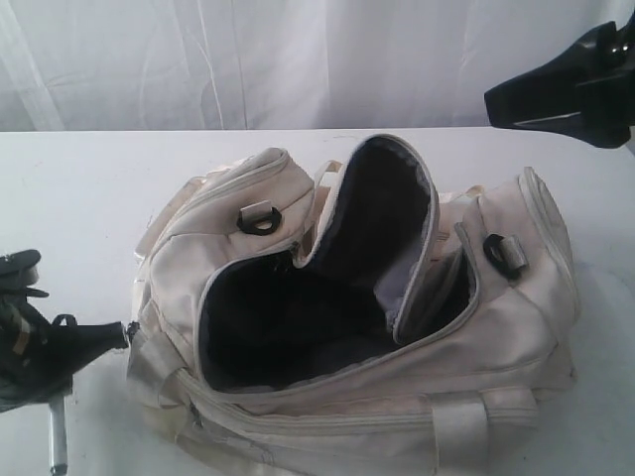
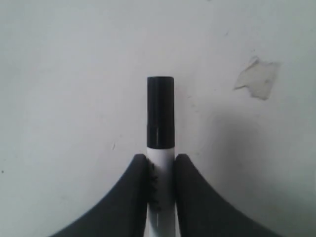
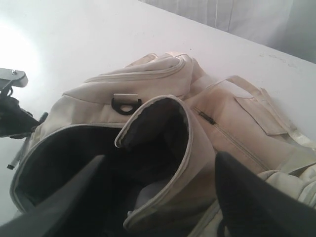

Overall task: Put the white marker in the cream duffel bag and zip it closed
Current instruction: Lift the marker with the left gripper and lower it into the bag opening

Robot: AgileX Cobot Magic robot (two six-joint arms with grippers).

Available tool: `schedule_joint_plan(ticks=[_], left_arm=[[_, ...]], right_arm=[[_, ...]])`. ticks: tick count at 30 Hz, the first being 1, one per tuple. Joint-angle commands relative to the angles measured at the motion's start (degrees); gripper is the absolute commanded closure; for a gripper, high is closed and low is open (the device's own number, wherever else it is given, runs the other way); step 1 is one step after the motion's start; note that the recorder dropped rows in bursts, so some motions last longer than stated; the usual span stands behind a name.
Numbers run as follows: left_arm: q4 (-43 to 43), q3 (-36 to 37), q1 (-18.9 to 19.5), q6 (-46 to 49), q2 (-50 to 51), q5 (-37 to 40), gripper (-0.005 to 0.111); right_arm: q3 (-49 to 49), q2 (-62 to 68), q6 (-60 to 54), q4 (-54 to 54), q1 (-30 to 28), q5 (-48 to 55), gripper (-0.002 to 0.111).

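The white marker (image 2: 160,113) is pinched at its barrel by the left gripper (image 2: 160,163), low on the counter (image 2: 74,74) beside the cream duffel bag (image 1: 496,337), cap left free, probably for a clean lift. The right gripper (image 3: 160,158) is held wide high to the right of the unzipped mouth, likely awaiting the zip.

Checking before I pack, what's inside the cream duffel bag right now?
Only dark lining shows through the open top. The upturned flap hides some of it; the white marker is outside.
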Motion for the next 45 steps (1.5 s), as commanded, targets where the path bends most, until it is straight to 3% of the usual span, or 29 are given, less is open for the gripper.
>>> schedule_joint_plan(ticks=[1, 3, 8, 11, 14, 17, 20, 23, 25, 28, 34, 45], left_arm=[[-1.4, -2.4, 0.0, 10.8, -11.9, 1.4, 0.091], [-7.2, -5.9, 0.0, 19.4, -18.1, 1.4, 0.091], [-34.5, -13.3, -0.7, 44.3, -23.4, 1.3, 0.091], [-44.2, -14.6, -2.9, 52.8, -22.5, -1.6, 0.091], [-48.8, -14.6, -6.6, 56.1, -21.1, -5.7, 0.091], [-49.8, -14.6, -10.0, 56.1, -19.8, -7.1, 0.091], [-47.7, -14.6, -14.2, 56.6, -18.0, -19.8, 0.091], [-47.2, -14.6, -16.0, 57.6, -14.7, -24.6, 0.091], [-44.0, -14.6, -18.1, 57.7, -12.1, -26.0, 0.091], [-36.4, -14.6, -22.5, 57.6, -8.7, -34.2, 0.091], [-32.4, -14.6, -25.5, 57.5, -5.3, -39.0, 0.091], [-27.3, -14.6, -27.4, 57.3, -2.8, -38.9, 0.091]], right_arm=[[0.2, -0.4, -0.7, 0.7, -0.1, -0.9, 0.051], [0.2, -0.4, -0.7, 0.6, -0.1, -1.4, 0.051], [0.2, -0.4, -1.0, 0.3, -0.1, -2.1, 0.051], [0.2, -0.4, -1.3, 0.3, -0.1, -2.5, 0.051], [0.2, -0.4, -1.6, 0.3, -0.1, -2.5, 0.051], [0.2, -0.4, -1.6, 0.3, -0.1, -2.5, 0.051], [0.2, -0.4, -1.5, 0.3, -0.1, -2.2, 0.051], [0.2, -0.4, -1.5, 0.3, -0.1, -2.1, 0.051], [0.2, -0.4, -1.5, 0.3, -0.1, -2.1, 0.051], [0.2, -0.4, -1.7, 0.3, -0.1, -2.1, 0.051], [0.2, -0.4, -1.8, 0.3, -0.1, -1.6, 0.051], [0.2, -0.4, -1.8, 0.2, -0.1, -1.5, 0.051]])
